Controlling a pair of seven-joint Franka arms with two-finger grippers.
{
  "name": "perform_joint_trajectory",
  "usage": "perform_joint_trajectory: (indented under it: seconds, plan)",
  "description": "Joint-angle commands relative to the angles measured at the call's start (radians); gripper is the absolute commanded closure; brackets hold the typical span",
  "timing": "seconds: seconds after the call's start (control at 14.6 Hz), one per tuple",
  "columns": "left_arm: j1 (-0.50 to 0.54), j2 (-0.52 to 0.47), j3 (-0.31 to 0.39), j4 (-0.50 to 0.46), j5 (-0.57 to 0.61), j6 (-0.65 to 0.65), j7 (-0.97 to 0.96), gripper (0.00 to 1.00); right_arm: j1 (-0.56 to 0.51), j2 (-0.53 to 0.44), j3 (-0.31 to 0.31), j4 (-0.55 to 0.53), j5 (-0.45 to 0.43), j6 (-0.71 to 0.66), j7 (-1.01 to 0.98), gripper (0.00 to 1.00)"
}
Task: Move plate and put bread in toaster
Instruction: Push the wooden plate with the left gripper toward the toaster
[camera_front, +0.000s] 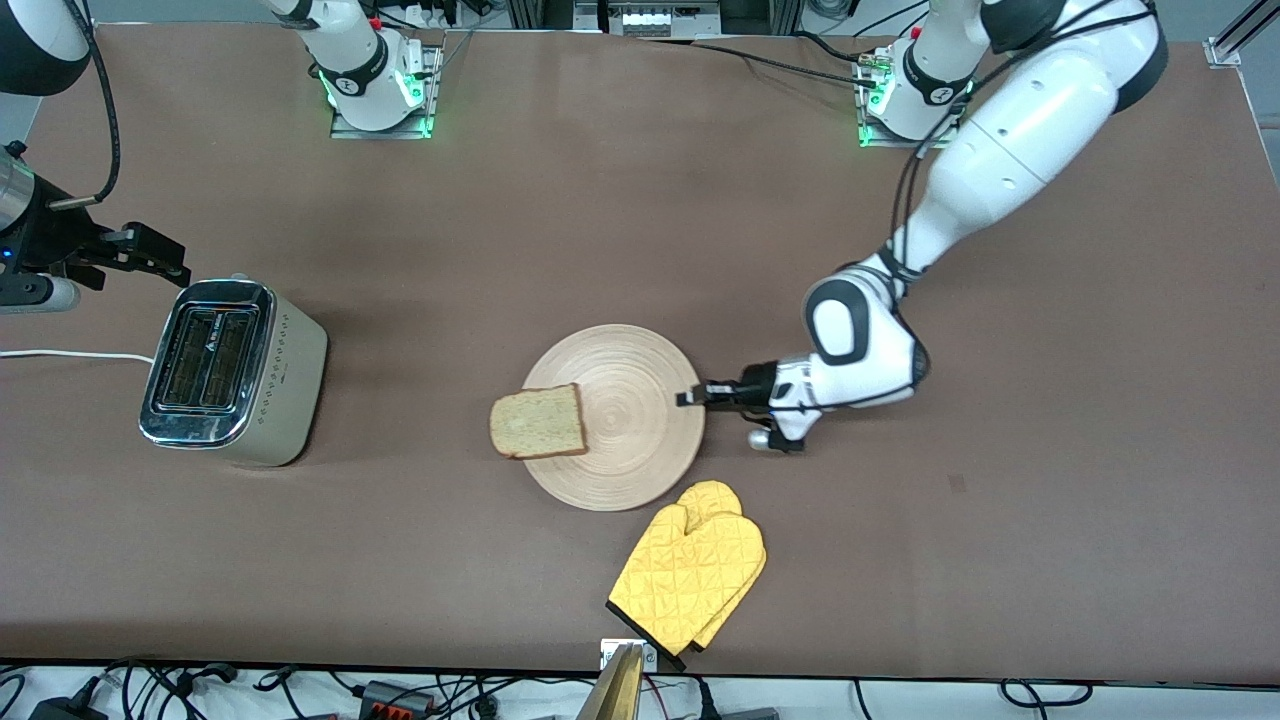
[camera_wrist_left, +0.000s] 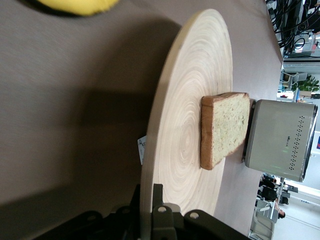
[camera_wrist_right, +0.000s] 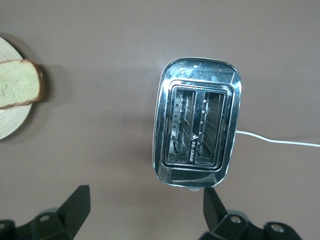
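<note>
Pinching the rim of the plate (camera_front: 640, 440) at the edge toward the left arm's end of the table: left gripper (camera_front: 690, 398), low above the table, plate lifted off it, fingers closed onto the wood, dark finger bases showing at the rim in the left wrist view (camera_wrist_left: 159, 220). Plate large, round, flat, light wood, ringed with fine concentric grooves (camera_wrist_left: 187, 130). Resting on the plate at the edge toward the right arm's end, overhanging the rim: 1 square slice of bread (camera_front: 539, 422), pale tan crumb with darker brown crust (camera_wrist_left: 225, 127). Lying just beside the plate, nearer the front camera: yellow quilted oven mitt (camera_front: 690, 575).

Hovering over the toaster's end of the table, fingers spread wide: right gripper (camera_wrist_right: 145, 210). Standing well apart from the plate toward the right arm's end: toaster (camera_front: 235, 372), boxy, cream-beige sides with rows of small dots, shiny chrome top, 2 slots open and unfilled (camera_wrist_right: 196, 127), white cord (camera_front: 70, 355) trailing off the table edge.
</note>
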Motion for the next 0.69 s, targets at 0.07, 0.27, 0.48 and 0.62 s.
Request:
perform_joint_trajectory:
  seconds: [0.07,0.27,0.48,0.62]
  plan:
    - [-0.02,-0.01,-0.001,-0.016,-0.028,0.031,0.021,0.64,-0.013,0.02,0.002,0.017,-0.012,-0.011,0.006,0.0]
    - [-0.002,-0.013,-0.001,-0.029,-0.029,0.031,0.021,0.0,-0.042,0.037,0.002,0.015,-0.015,-0.012,0.008,0.0]
    - [0.014,-0.019,0.001,-0.029,-0.029,0.026,0.021,0.0,-0.057,0.049,0.002,0.015,-0.011,0.0,0.008,0.0]
    - [0.059,-0.03,0.002,-0.027,-0.015,0.013,0.033,0.0,-0.048,0.049,0.004,0.017,-0.009,0.003,0.009,0.0]
